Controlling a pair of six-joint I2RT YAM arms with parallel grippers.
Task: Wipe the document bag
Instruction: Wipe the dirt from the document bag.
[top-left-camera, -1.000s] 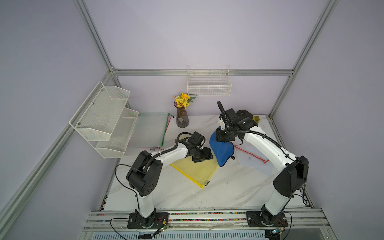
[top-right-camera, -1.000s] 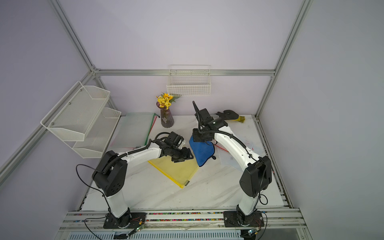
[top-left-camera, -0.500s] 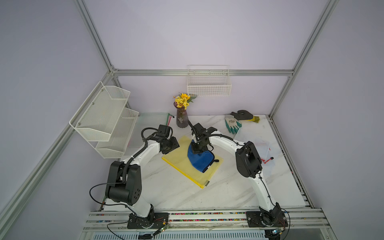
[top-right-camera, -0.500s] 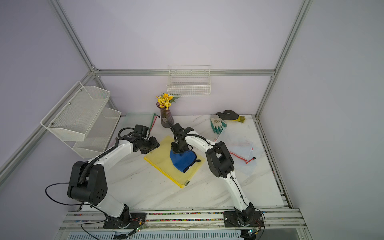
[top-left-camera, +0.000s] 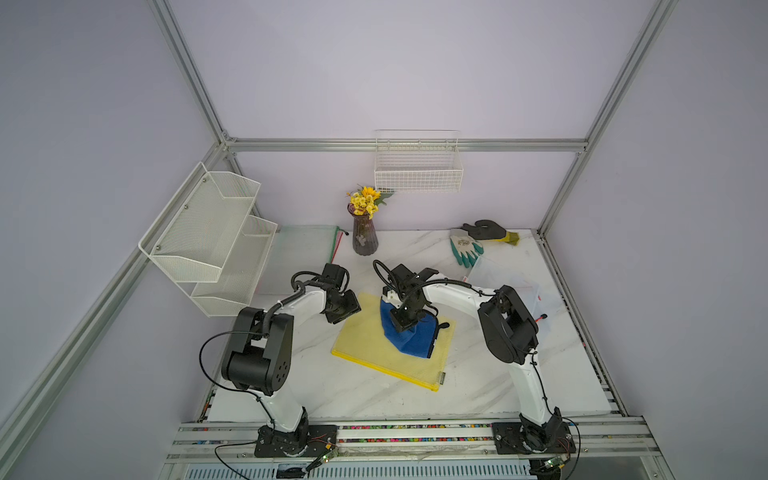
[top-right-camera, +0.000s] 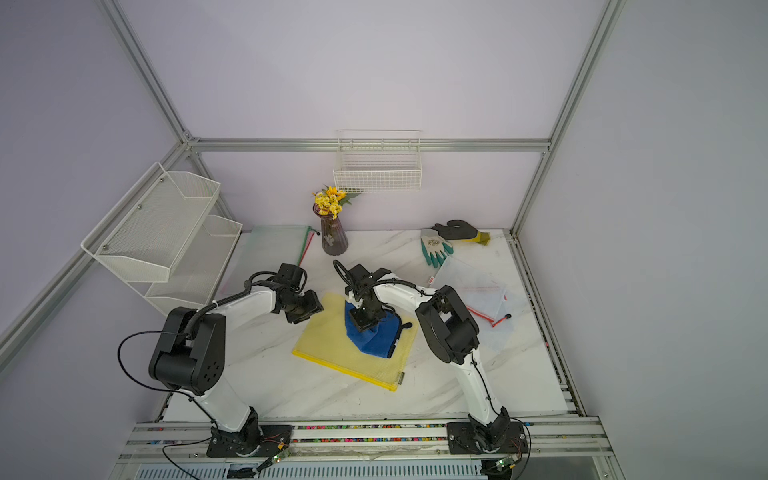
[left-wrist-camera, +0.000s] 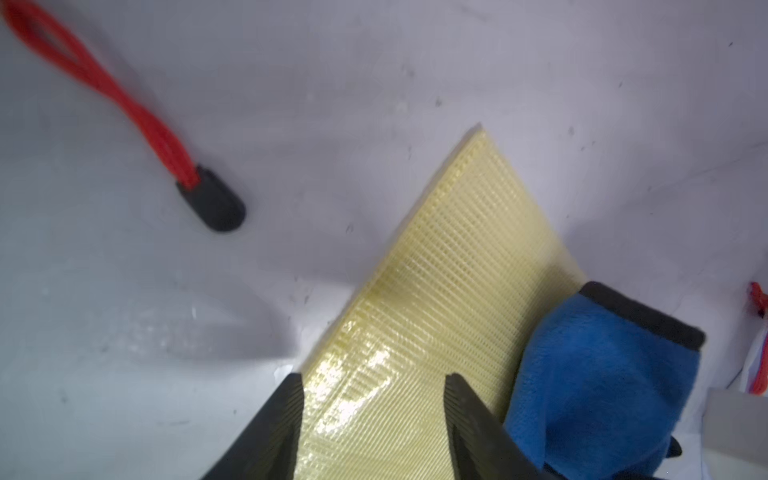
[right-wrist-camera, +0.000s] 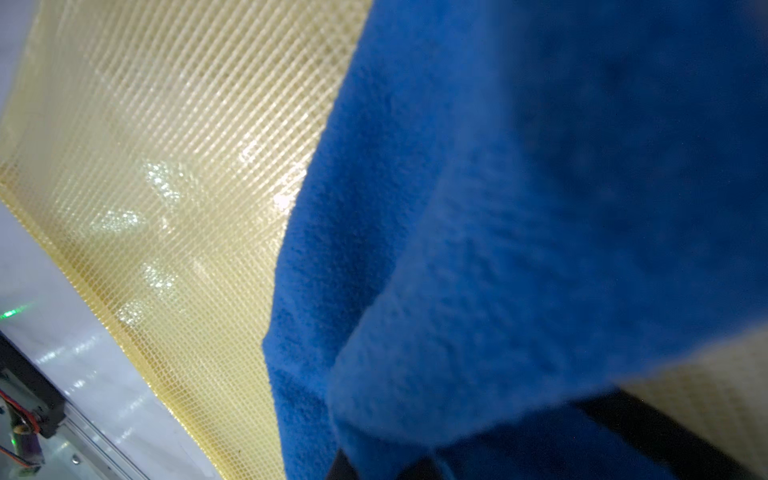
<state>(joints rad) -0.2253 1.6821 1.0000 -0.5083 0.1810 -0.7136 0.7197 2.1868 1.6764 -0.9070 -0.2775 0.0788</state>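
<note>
The yellow document bag (top-left-camera: 370, 347) lies flat between the arms, with open room before its near zipper edge. On it the right gripper (top-left-camera: 404, 323) pinches the blue cloth (top-left-camera: 413, 343). I judge strokes should press flat, run toward that near edge and stop short of it. At the bag's far left corner the left gripper (left-wrist-camera: 374, 384) stands spread over the mesh; contact is unclear. Beyond the bag stands the vase (top-left-camera: 364, 239), and clear pouches (top-left-camera: 513, 291) right of the bag limit sweep.

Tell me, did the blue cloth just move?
Yes. In a top view the blue cloth slid from far right of the vase to nearly in front of it, onto the yellow bag.
</note>
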